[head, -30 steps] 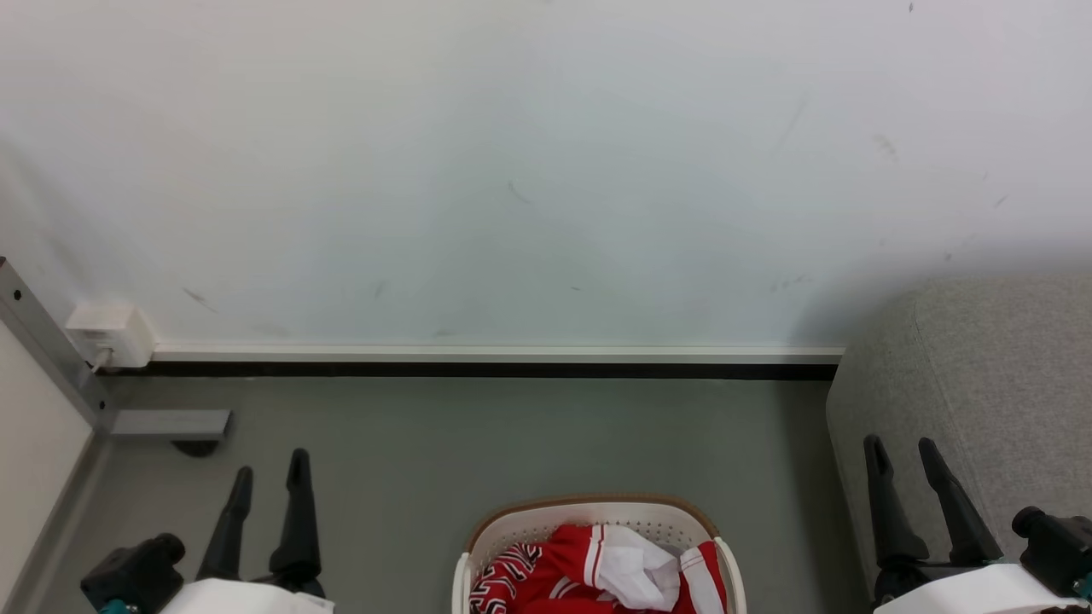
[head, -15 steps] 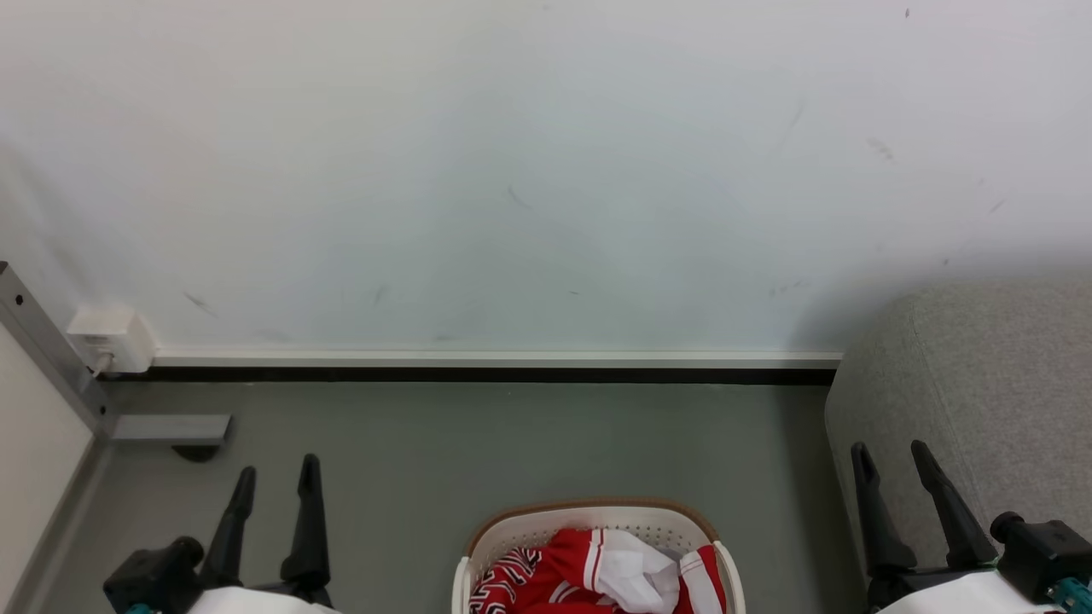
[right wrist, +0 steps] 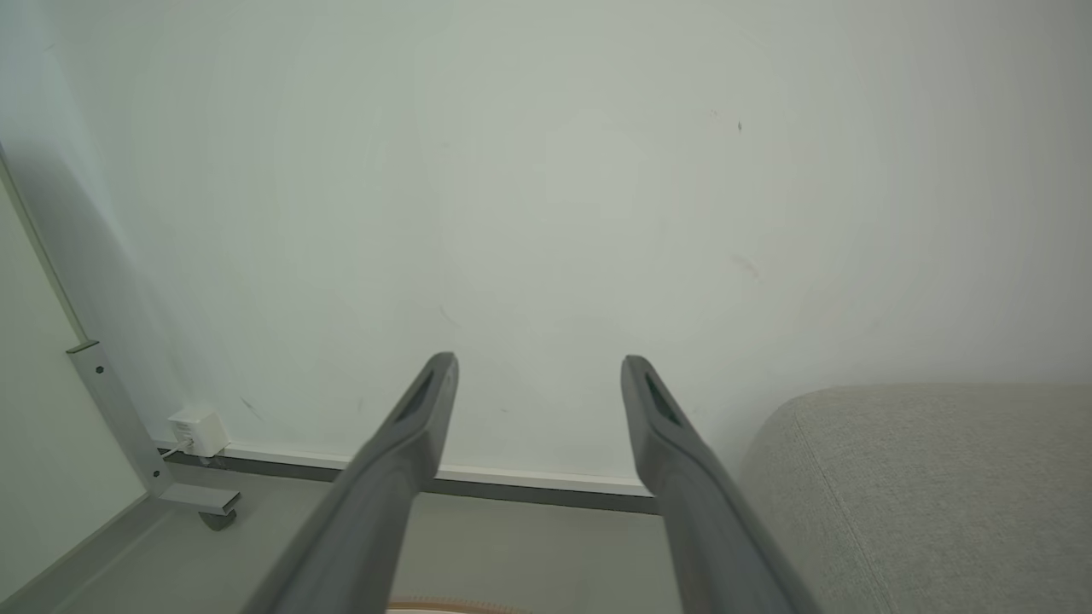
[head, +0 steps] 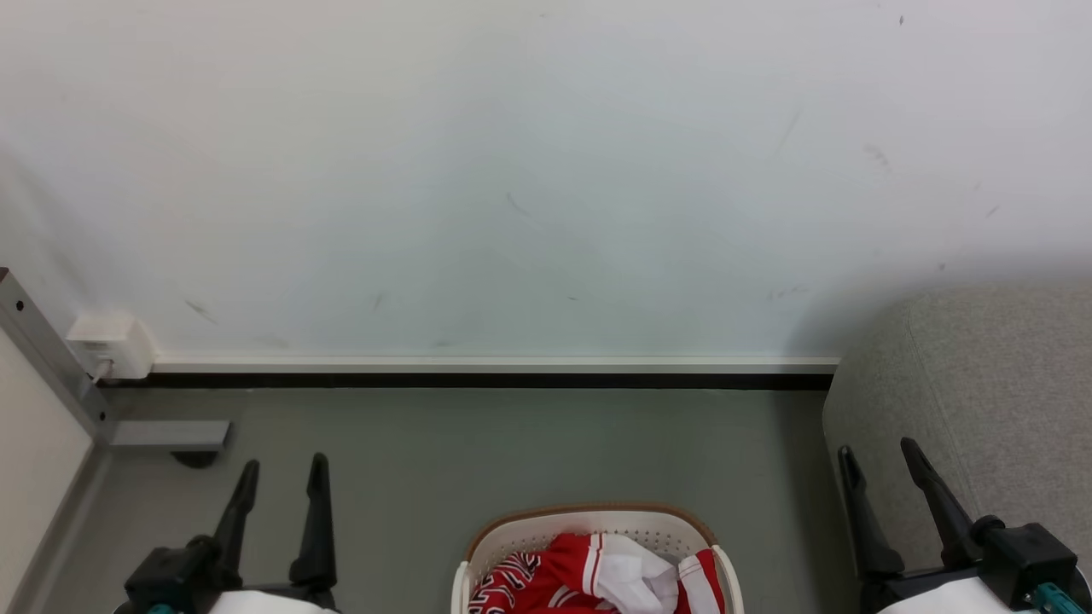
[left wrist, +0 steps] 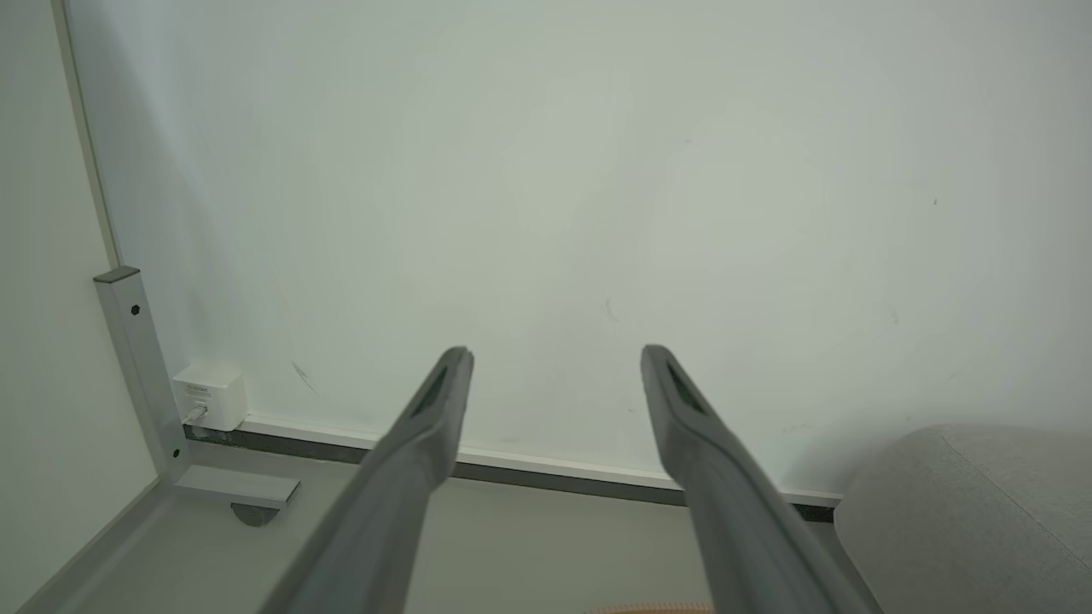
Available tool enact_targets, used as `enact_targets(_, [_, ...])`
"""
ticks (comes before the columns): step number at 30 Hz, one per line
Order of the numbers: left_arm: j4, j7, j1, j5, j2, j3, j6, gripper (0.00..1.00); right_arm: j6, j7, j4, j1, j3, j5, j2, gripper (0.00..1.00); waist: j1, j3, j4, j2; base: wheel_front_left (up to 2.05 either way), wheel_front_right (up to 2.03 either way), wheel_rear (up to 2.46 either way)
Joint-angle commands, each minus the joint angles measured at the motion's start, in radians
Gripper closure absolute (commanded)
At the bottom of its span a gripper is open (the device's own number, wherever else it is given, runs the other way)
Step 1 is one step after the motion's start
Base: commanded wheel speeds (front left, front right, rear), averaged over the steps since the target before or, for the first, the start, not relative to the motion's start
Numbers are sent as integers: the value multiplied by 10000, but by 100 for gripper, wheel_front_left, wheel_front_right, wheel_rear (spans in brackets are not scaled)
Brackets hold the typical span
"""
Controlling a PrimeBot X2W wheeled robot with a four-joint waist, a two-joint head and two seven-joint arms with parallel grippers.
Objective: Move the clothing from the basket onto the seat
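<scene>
The cream basket (head: pixel 520 530) with a brown rim stands on the floor at the bottom middle of the head view. In it lies the clothing (head: pixel 572 571), red with white panels and a red-and-white patterned part. The grey seat (head: pixel 990 401) fills the right side, and its rounded corner appears in both wrist views (left wrist: pixel 972 512) (right wrist: pixel 921 486). My left gripper (head: pixel 284 465) is open at the lower left, well left of the basket. My right gripper (head: pixel 879 449) is open at the lower right, in front of the seat's side. Both point at the wall with nothing between the fingers (left wrist: pixel 554 351) (right wrist: pixel 539 358).
A white wall (head: pixel 546 170) with a skirting strip faces me. At the left stand a grey metal post (head: pixel 51 367) with a foot bracket and a white socket box (head: pixel 107 343). Grey floor (head: pixel 512 443) stretches between the basket and the wall.
The head view has tilted up slightly, so basket and grippers sit lower in the picture. Both grippers have drawn a little inward. Both stay open.
</scene>
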Motion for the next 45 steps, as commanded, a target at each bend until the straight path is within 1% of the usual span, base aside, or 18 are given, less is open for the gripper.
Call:
enact_targets(1, [-69, -110, 84, 283, 104, 8, 13, 0, -20, -91, -34, -168, 27, -239, -92, 0, 0, -12, -2, 0, 0, 0, 0])
enact_targets(22, [288, -503, 143, 1837, 110, -46, -29, 0, -24, -488, -5, -91, 244, -1506, -99, 0, 0, -166, -12, 0, 0, 0, 0])
enact_targets(45, [426, -479, 56, 1764, 82, 27, -48, 0, -24, -474, 56, -133, 248, -1382, -93, 0, 0, -193, -54, 0, 0, 0, 0])
